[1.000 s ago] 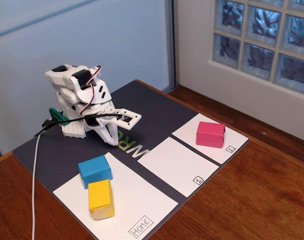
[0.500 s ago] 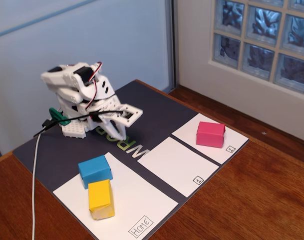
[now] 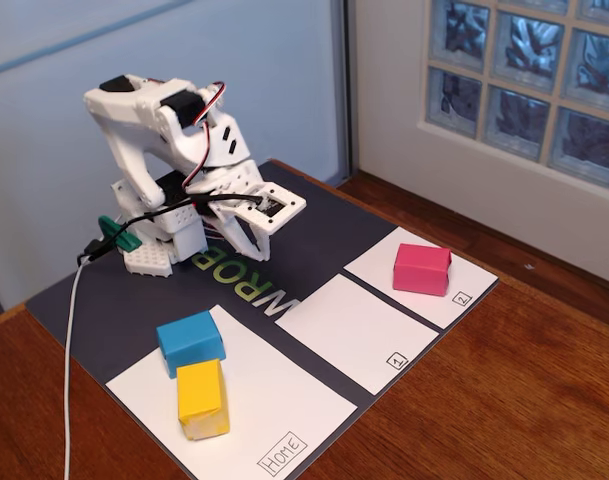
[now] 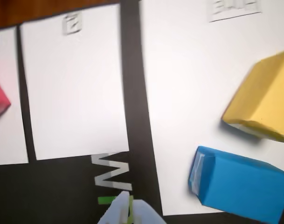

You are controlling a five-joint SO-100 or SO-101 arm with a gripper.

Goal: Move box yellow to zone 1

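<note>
In the wrist view the yellow box (image 4: 265,105) lies at two o'clock from the clenched end effector (image 4: 129,210) — beyond the blue box (image 4: 239,184).

A white robot arm (image 3: 169,150) stands at the back of a dark mat (image 3: 314,225) on a brown wooden table (image 3: 504,390). Its gripper (image 3: 252,240) hangs in the air above the mat, touching no box; it is closed. The yellow box (image 3: 202,398) lies on the big white Home panel (image 3: 274,400). A blue box (image 3: 190,341) sits right behind it, with a small gap between them. Zone 1 (image 3: 354,330) is the white panel in the middle. A pink box (image 3: 421,268) sits on the small panel marked 2 (image 3: 464,285). A white cable (image 3: 71,350) runs down the left side.
</note>
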